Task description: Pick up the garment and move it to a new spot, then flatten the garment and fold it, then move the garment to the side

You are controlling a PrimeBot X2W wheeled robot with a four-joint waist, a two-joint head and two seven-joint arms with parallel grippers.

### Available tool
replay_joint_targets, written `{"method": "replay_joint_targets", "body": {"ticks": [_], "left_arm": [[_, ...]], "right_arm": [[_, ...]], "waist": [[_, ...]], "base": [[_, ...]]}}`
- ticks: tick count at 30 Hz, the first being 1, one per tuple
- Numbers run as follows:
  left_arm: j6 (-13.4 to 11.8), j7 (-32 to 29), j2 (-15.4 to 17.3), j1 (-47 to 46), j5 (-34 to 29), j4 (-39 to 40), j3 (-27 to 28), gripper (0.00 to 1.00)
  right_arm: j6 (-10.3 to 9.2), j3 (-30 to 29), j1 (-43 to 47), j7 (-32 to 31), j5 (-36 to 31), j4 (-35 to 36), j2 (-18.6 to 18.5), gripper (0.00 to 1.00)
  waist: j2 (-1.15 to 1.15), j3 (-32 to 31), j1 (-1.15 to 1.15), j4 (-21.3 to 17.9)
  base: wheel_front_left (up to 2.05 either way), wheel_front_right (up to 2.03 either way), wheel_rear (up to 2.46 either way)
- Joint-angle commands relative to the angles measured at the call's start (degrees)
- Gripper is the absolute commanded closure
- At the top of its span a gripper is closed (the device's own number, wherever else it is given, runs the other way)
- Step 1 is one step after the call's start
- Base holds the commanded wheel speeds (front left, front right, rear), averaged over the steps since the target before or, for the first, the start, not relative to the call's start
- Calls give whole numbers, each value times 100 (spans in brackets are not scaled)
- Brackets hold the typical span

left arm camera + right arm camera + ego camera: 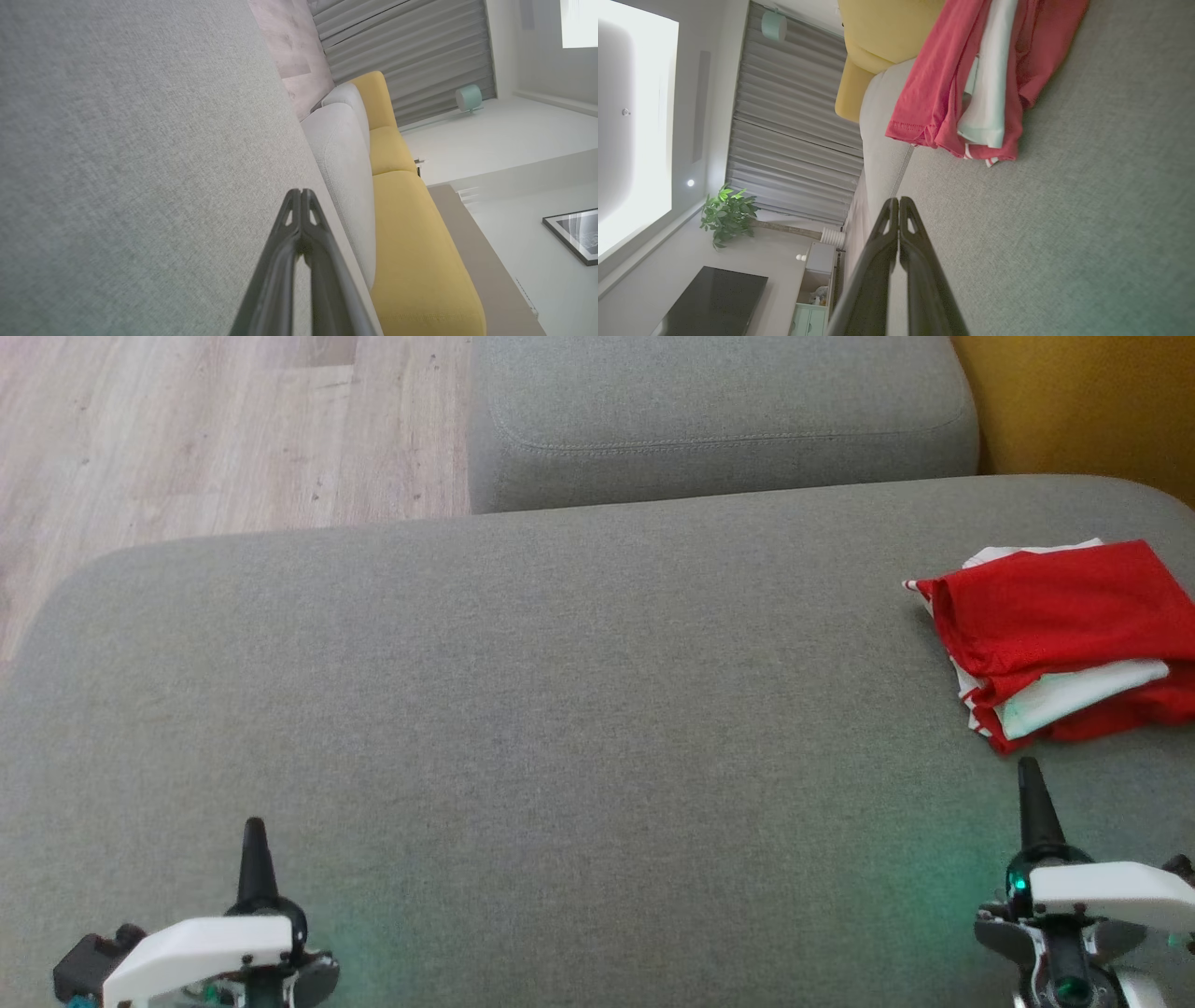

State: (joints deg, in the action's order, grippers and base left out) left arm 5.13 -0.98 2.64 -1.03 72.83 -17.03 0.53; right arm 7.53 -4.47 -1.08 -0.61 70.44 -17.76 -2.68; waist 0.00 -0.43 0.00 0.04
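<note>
The red and white garment (1055, 635) lies at 3 o'clock in the head view. It is on the grey sofa cushion (560, 709), close to the cushion's right edge. It looks folded and put to the side, so I think you are at the very end. To end well, do not bump the cloth or pull its folds loose.

Your right pincer (1029, 770) sits at 4 o'clock, near the garment but not touching it. It is closed tight and holds nothing. Your left pincer (253, 829) sits at 8 o'clock, far from the cloth, closed and empty too. Both point to 12 o'clock.
</note>
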Motion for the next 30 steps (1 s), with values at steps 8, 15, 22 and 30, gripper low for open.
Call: {"method": "replay_joint_targets", "body": {"ticks": [8, 15, 22, 30], "left_arm": [[90, -136, 20, -346, 509, 226, 294, 100], [132, -255, 21, -395, 918, 246, 381, 100], [174, -373, 22, -444, 1327, 267, 468, 100], [222, -508, 23, -500, 1794, 290, 567, 100]], "right_arm": [[-3, 8, -377, -152, 595, 264, -50, 100], [-4, -43, -414, -269, 1056, 296, -49, 100], [-4, -95, -451, -386, 1516, 328, -49, 100], [-4, -153, -494, -520, 2043, 364, -48, 100]], "waist": [[0, 14, 0, -1], [0, 28, 0, -2], [0, 41, 0, -2], [0, 56, 0, -3]], "base": [[0, 0, 0], [0, 0, 0], [0, 0, 0], [0, 0, 0]]}}
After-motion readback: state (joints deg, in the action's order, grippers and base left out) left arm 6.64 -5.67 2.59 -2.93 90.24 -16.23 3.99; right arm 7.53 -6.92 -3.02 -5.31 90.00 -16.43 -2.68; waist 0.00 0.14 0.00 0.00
